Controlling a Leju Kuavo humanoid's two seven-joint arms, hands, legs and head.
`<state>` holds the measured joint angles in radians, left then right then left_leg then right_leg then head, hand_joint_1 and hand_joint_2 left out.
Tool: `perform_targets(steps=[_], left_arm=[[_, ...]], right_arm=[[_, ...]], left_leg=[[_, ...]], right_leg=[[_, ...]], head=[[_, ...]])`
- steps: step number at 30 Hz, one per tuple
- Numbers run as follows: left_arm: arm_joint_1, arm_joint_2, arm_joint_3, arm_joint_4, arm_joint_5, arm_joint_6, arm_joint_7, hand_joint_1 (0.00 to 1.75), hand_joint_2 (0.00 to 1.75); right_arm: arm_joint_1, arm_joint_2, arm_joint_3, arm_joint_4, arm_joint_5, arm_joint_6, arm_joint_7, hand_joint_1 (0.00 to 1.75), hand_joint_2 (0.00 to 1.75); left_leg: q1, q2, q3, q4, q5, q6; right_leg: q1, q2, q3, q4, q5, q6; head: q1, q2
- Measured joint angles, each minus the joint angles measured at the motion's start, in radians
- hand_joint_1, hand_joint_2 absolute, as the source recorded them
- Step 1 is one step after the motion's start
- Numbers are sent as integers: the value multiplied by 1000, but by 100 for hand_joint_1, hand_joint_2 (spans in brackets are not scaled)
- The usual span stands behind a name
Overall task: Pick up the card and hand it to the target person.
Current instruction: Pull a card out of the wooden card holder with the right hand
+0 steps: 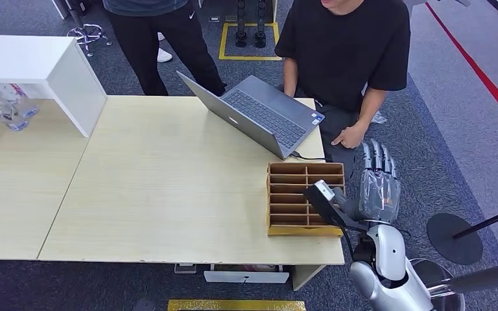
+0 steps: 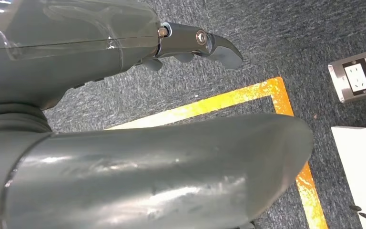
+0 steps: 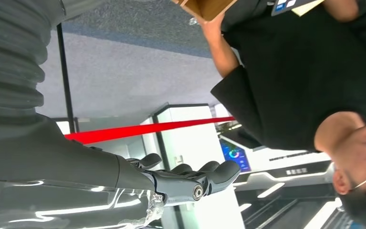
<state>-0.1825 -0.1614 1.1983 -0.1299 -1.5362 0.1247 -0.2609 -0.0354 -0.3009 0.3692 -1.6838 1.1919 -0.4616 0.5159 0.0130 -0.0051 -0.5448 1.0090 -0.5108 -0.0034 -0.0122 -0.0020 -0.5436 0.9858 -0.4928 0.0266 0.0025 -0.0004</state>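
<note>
My right hand [image 1: 379, 183] is raised just right of a wooden slotted rack [image 1: 305, 196] at the table's front right corner. Its fingers point straight up, spread, with nothing between them. In the right wrist view the fingers [image 3: 190, 177] stretch out empty toward a seated person in a black T-shirt [image 3: 295, 76]. That person [image 1: 353, 45] sits at the table's far right side, one hand [image 1: 350, 137] low by the table edge, a short way beyond my fingertips. I make out no card in the rack's slots. My left hand [image 2: 190, 43] hangs over the carpet, holding nothing.
An open grey laptop [image 1: 259, 113] stands behind the rack, its cable running along the table edge. A second person [image 1: 162, 39] stands at the back. A white box [image 1: 45, 71] and clear bottles [image 1: 10, 103] are at the far left. A round stand base [image 1: 454, 238] lies on the floor to my right.
</note>
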Motion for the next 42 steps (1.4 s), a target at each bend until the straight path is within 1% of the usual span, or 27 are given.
perform_targets(steps=[8, 16, 20, 26, 29, 30, 33, 34, 36, 42], left_arm=[[0, -1, 0, 0, 0, 2, 1, 0, 0], [0, 2, 0, 0, 0, 3, 1, 0, 0], [0, 4, 0, 0, 0, 2, 0, 0, 0], [0, 4, 0, 0, 0, 1, 0, 0, 0], [0, 4, 0, 0, 0, 1, 0, 0, 0], [0, 4, 0, 0, 0, 1, 0, 0, 0], [0, 4, 0, 0, 0, 0, 1, 0, 0], [0, 4, 0, 0, 0, 0, 2, 0, 0], [0, 4, 0, 0, 0, 0, 2, 0, 0], [-1, 4, -1, 0, 0, 0, 2, 0, 0]], right_arm=[[-6, -33, 53, 0, -38, 5, 11, 2, 175], [-9, -49, 81, 0, -90, 12, 17, 4, 175], [-14, -54, 94, 0, -119, 29, 17, 4, 175], [-22, -69, 112, 0, -136, 79, 20, 10, 175], [-25, -76, 119, 1, -142, 87, 22, 16, 175], [-27, -78, 121, 1, -142, 88, 23, 22, 175], [-29, -85, 127, 1, -144, 93, 28, 50, 175], [-29, -86, 129, 2, -145, 93, 29, 53, 175], [-29, -88, 131, 2, -148, 94, 32, 49, 175], [-30, -96, 143, 7, -158, 100, 40, 48, 175]], left_leg=[[0, 0, 0, 0, 0, 0], [0, 0, 0, 0, 0, 0], [0, 0, 0, 0, 0, 0], [0, 0, 0, 0, 0, 0], [0, 0, 0, 0, 0, 0], [0, 0, 0, 0, 0, 0], [0, 0, 0, 0, 0, 0], [0, 0, 0, 0, 0, 0], [0, 0, 0, 0, 0, 0], [0, 0, 0, 0, 0, 0]], right_leg=[[0, 0, 0, 0, 0, 0], [0, 0, 0, 0, 0, 0], [0, 0, 0, 0, 0, 0], [0, 0, 0, 0, 0, 0], [0, 0, 0, 0, 0, 0], [0, 0, 0, 0, 0, 0], [0, 0, 0, 0, 0, 0], [0, 0, 0, 0, 0, 0], [0, 0, 0, 0, 0, 0], [0, 0, 0, 0, 0, 0]], head=[[0, 0], [0, 0], [0, 0], [0, 0], [0, 0], [0, 0], [0, 0], [0, 0], [0, 0], [0, 0]])
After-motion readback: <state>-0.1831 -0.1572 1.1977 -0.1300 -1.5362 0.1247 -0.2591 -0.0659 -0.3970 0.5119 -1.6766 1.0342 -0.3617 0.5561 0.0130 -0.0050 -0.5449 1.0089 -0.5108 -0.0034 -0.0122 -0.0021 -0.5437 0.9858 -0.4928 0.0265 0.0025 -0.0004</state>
